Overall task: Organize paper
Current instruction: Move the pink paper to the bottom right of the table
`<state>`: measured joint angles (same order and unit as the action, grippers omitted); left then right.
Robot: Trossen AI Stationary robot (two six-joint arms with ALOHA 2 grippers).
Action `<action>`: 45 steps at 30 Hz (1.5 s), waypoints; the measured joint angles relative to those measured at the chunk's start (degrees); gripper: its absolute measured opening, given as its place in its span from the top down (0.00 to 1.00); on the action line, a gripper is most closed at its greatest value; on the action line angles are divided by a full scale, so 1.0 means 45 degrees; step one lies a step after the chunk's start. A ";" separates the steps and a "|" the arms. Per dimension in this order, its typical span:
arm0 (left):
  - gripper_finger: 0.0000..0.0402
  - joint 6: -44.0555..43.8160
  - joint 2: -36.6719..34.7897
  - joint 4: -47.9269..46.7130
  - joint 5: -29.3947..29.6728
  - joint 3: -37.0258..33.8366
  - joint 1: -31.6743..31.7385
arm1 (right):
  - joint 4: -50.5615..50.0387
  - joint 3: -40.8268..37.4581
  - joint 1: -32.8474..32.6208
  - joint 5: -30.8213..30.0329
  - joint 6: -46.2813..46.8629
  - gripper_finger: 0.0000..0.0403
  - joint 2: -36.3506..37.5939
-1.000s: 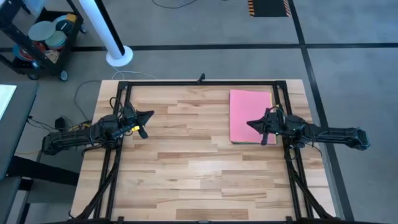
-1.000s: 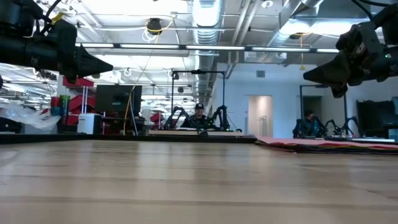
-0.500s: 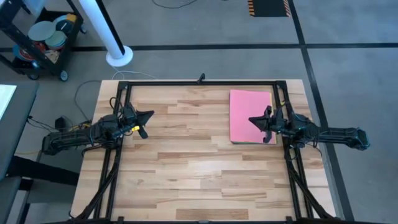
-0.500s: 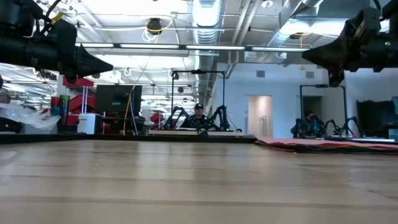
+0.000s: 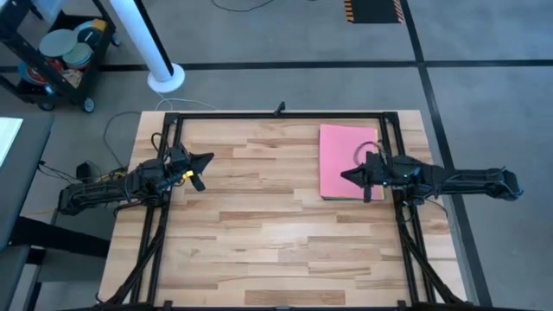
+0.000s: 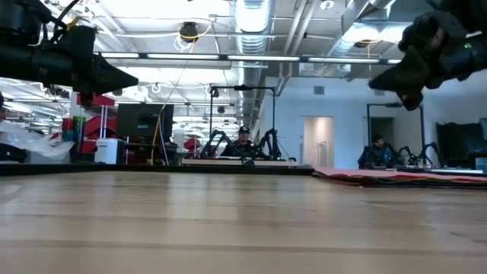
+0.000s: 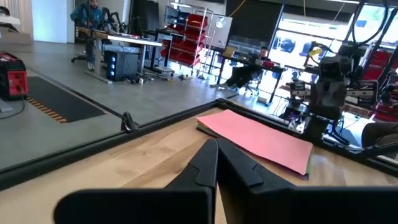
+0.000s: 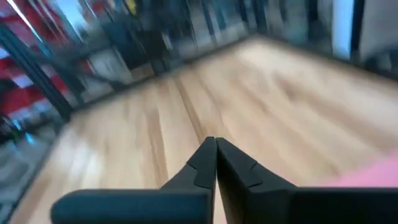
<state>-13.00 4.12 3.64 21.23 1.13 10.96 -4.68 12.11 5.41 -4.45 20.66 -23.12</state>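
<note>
Our right gripper hangs above the near-right part of the pink stack, its two fingers pressed together to a point with nothing between them, as the right wrist view shows. That view is smeared, so we take it that the arm is turning, though we cannot be sure. In the low view the gripper sits high, well clear of the sheets below it.

The paper lies flat on the right half of the table, its long edges running away from the front, with a pink sheet on top. In the left wrist view a green edge shows under the pink at one corner, so we judge it to be a stack of several colours.

Our left gripper waits over the left side of the table, its fingers together and empty, pointing towards the stack and well apart from it.

We judge that the task has hardly begun: this is the approach to the stack. The next move calls for the right fingers to part, come down to an edge or corner of the top sheet, and lift it alone without dragging those beneath.
</note>
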 joint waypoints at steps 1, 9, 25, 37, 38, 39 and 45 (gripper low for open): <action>1.00 0.0223 0.0005 0.0007 0.0087 0.0000 0.0009 | -0.0972 0.0446 -0.0073 0.0000 0.0054 0.94 -0.0349; 1.00 0.0770 0.0000 -0.0014 0.0493 0.0015 0.0078 | -0.5223 0.2810 -0.0711 -0.0005 -0.0016 0.79 -0.3511; 1.00 0.2578 0.0104 -0.0510 -0.0146 0.0073 0.0073 | -0.6866 0.5126 -0.3564 -0.2500 -0.0606 0.78 -1.1124; 1.00 0.2586 0.1871 -0.0556 -0.0183 0.0073 0.0073 | -0.9202 0.7310 -0.4345 -0.4748 -0.0596 0.79 -1.5012; 1.00 0.2582 0.2004 -0.0554 -0.0197 0.0073 0.0073 | -0.9273 0.7369 -0.4341 -0.4755 -0.0591 0.79 -1.5085; 1.00 0.2577 0.2115 -0.0554 -0.0259 0.0073 0.0073 | -0.9269 0.7389 -0.4342 -0.4755 -0.0578 0.80 -1.5118; 1.00 0.2403 0.2631 -0.0561 -0.0676 0.0068 0.0073 | -0.9317 0.7404 -0.4162 -0.4765 -0.0223 0.95 -1.5105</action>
<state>-2.19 15.96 1.11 18.18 1.43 11.29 -46.61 45.43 -13.32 -25.89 19.66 -91.09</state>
